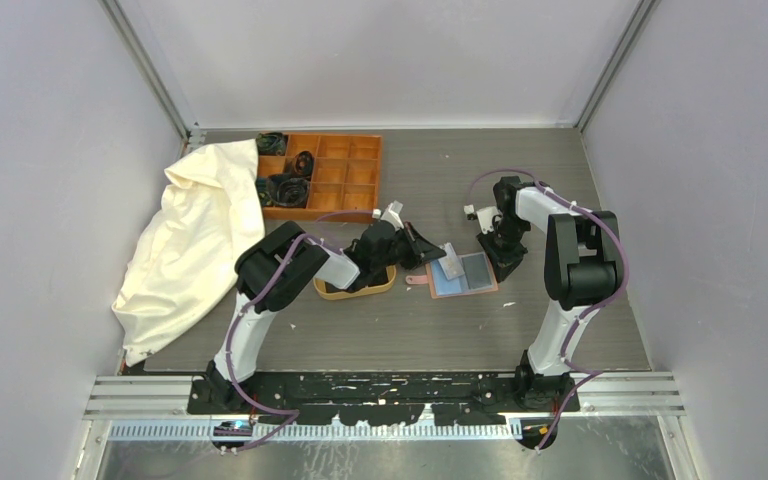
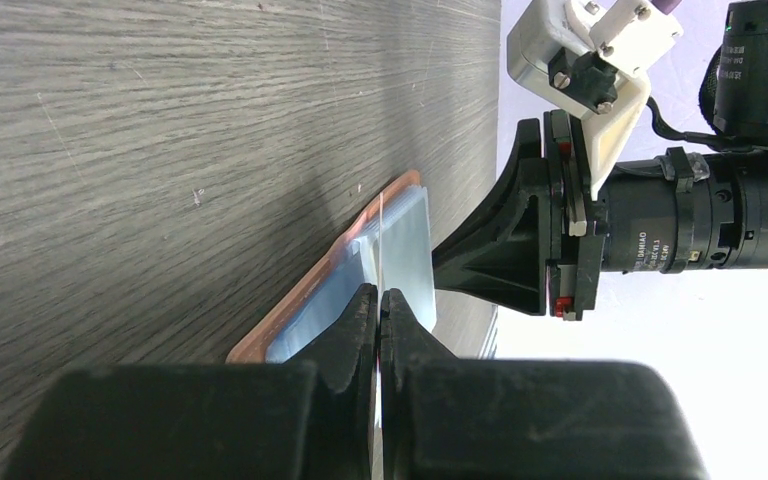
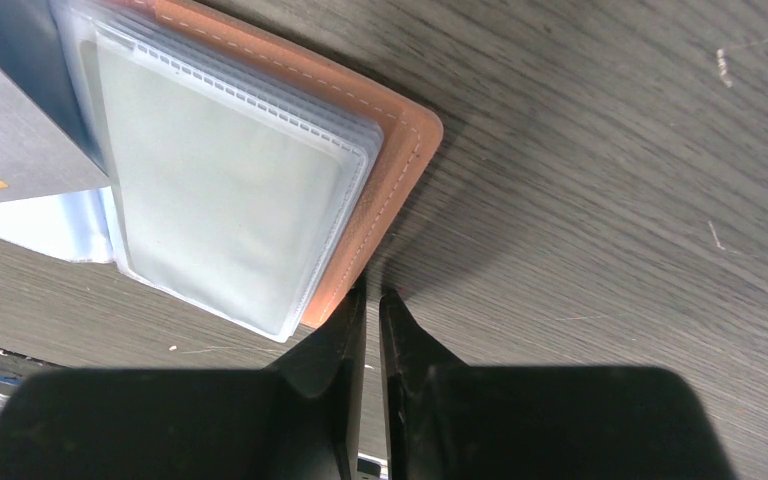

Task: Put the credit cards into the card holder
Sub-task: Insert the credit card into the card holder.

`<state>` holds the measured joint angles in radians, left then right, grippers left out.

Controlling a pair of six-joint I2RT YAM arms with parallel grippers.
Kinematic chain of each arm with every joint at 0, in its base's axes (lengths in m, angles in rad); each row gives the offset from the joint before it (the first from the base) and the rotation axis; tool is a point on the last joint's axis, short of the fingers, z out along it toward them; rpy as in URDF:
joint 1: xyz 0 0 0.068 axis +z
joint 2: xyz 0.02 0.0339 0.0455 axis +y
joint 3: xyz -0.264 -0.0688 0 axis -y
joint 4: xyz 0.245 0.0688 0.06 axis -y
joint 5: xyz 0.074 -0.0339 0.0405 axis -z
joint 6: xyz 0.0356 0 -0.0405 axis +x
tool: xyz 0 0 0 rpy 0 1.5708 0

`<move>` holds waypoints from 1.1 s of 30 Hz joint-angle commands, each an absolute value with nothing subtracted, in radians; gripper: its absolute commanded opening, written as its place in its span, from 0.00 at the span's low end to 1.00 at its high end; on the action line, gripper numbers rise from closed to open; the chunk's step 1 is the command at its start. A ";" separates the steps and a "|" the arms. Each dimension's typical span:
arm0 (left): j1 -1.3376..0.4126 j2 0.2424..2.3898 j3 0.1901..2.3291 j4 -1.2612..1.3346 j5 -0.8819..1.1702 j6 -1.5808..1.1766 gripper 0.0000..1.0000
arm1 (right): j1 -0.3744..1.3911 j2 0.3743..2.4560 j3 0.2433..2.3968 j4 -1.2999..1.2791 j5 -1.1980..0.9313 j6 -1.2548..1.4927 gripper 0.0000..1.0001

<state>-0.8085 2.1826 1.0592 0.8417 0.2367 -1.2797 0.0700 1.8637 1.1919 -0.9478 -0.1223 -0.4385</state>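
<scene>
While the left gripper (image 2: 380, 300) is clamped tight, fingers pressed together on a credit card (image 2: 382, 235), that card shows in the left wrist view as a thin pale line running straight out from the tips. Its far end reaches over the card holder (image 2: 300, 305), which lies open and flat on the table (image 1: 410, 330). From above, the card sits tilted across the holder's left half. Whether its edge has entered a sleeve, I cannot tell.

Over to the right gripper (image 3: 372, 298): fingers almost together, just a dark slit between them, tips down at the short edge of the holder's reddish-brown cover, close to a rounded corner. Are they nipping the leather or only standing beside it? The pictures don't settle it. The clear plastic sleeves (image 3: 220, 200) are fanned out on the cover, and the grey face of the card, with its small orange chip, pokes in at the upper left of that view.

Further out, the left arm stretches over an oval wooden tray (image 1: 355, 292) just left of the holder. An orange compartment box (image 1: 345, 165) sits behind it, and a white cloth (image 1: 195, 235) is bunched along the table's left side.
</scene>
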 commanded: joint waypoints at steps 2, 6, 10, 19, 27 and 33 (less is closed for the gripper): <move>-0.807 2.139 1.052 0.909 0.251 -1.279 0.00 | 0.080 1.876 1.213 -0.956 -0.149 -0.444 0.16; -0.807 2.150 1.059 0.909 0.254 -1.282 0.00 | 0.079 1.876 1.213 -0.957 -0.149 -0.443 0.16; -0.807 2.153 1.058 0.917 0.262 -1.289 0.00 | 0.079 1.876 1.213 -0.959 -0.150 -0.445 0.16; -0.807 2.115 1.038 0.899 0.256 -1.267 0.00 | 0.083 1.881 1.214 -0.960 -0.147 -0.445 0.16; -0.807 2.124 1.044 0.907 0.267 -1.276 0.00 | 0.082 1.882 1.215 -0.960 -0.147 -0.448 0.16; -0.807 2.103 1.033 0.911 0.275 -1.278 0.00 | 0.084 1.881 1.215 -0.960 -0.147 -0.448 0.16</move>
